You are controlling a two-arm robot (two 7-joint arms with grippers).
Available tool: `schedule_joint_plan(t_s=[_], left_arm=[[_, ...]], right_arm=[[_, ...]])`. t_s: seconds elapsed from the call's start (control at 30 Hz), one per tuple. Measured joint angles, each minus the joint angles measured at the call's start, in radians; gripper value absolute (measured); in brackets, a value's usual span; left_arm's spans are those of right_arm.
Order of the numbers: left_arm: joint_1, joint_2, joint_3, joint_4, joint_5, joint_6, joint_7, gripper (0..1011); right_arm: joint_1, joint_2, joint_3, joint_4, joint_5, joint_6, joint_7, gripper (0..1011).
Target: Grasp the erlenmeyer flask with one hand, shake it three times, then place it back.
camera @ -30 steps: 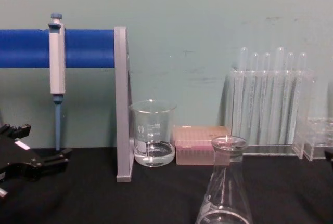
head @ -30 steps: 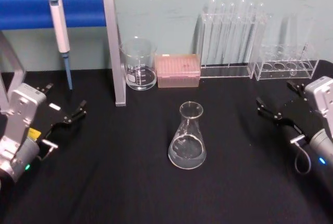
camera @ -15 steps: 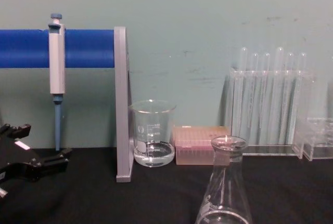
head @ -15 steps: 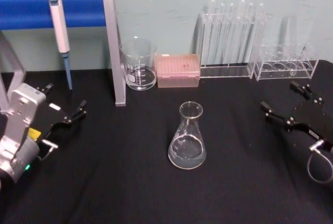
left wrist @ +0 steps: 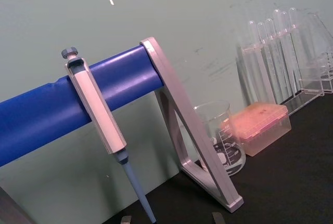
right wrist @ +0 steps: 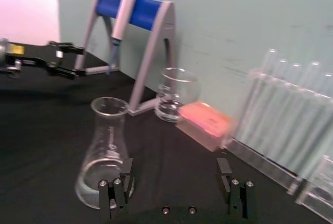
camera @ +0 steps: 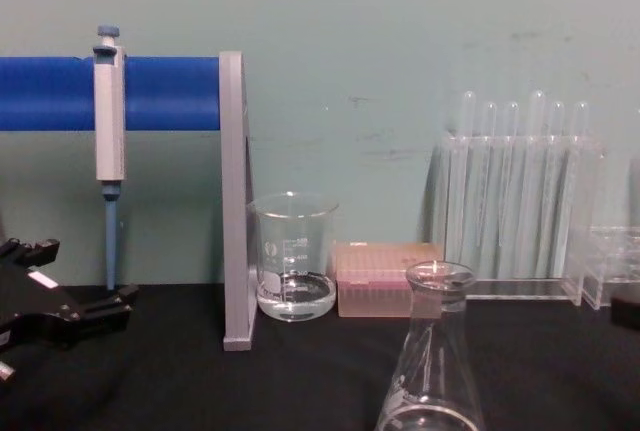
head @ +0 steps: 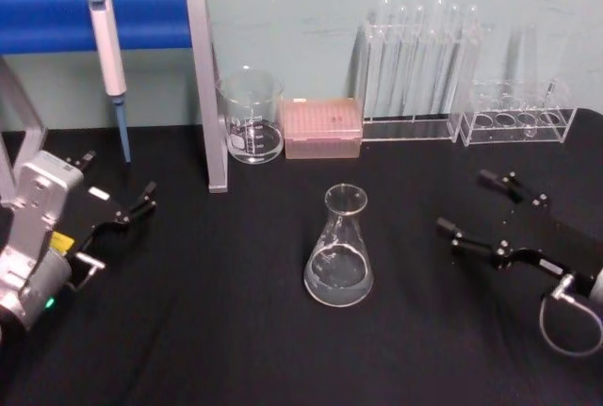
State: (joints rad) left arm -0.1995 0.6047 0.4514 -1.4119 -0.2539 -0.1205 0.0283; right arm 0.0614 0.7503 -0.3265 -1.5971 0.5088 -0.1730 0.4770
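The erlenmeyer flask [head: 339,251] stands upright on the black table, a little clear liquid in its base; it also rises at the bottom of the chest view [camera: 430,356]. My right gripper [head: 466,203] is open just to the right of the flask, apart from it, fingers pointing toward it. In the right wrist view the flask [right wrist: 104,151] stands ahead of the open right gripper [right wrist: 174,185], close to one finger [right wrist: 117,187]. My left gripper [head: 115,180] rests open at the far left, well away from the flask.
At the back stand a blue pipette stand [head: 141,15] with a pipette [head: 108,57], a glass beaker [head: 252,116], a pink tip box [head: 322,128], a test tube rack [head: 419,67] and a low clear rack [head: 518,119].
My right gripper has swung left toward the flask, its fingers now spread near the flask's right side. The left arm and the flask have not moved.
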Motion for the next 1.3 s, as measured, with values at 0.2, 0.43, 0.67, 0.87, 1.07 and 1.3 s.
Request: schedule_joint_plan(t_s=[0.2, 0.43, 0.67, 0.87, 1.07, 1.3], left_arm=[[0.0, 0.0, 0.0, 0.0, 0.0, 0.0, 0.0, 1001], [0.0, 0.0, 0.0, 0.0, 0.0, 0.0, 0.0, 1001], [0.0, 0.0, 0.0, 0.0, 0.0, 0.0, 0.0, 1001], [0.0, 0.0, 0.0, 0.0, 0.0, 0.0, 0.0, 1001], [0.0, 0.0, 0.0, 0.0, 0.0, 0.0, 0.0, 1001], [0.0, 0.0, 0.0, 0.0, 0.0, 0.0, 0.0, 1001]], right_arm=[[0.036, -0.029, -0.02, 0.033, 0.008, -0.002, 0.075, 1000], [0.088, -0.076, -0.054, 0.086, 0.01, -0.006, 0.157, 1000], [0.133, -0.119, -0.076, 0.138, 0.021, -0.004, 0.229, 1000], [0.178, -0.151, -0.1, 0.188, 0.033, 0.001, 0.279, 1000], [0.226, -0.185, -0.129, 0.246, 0.045, 0.003, 0.318, 1000], [0.268, -0.213, -0.16, 0.301, 0.051, 0.004, 0.35, 1000]])
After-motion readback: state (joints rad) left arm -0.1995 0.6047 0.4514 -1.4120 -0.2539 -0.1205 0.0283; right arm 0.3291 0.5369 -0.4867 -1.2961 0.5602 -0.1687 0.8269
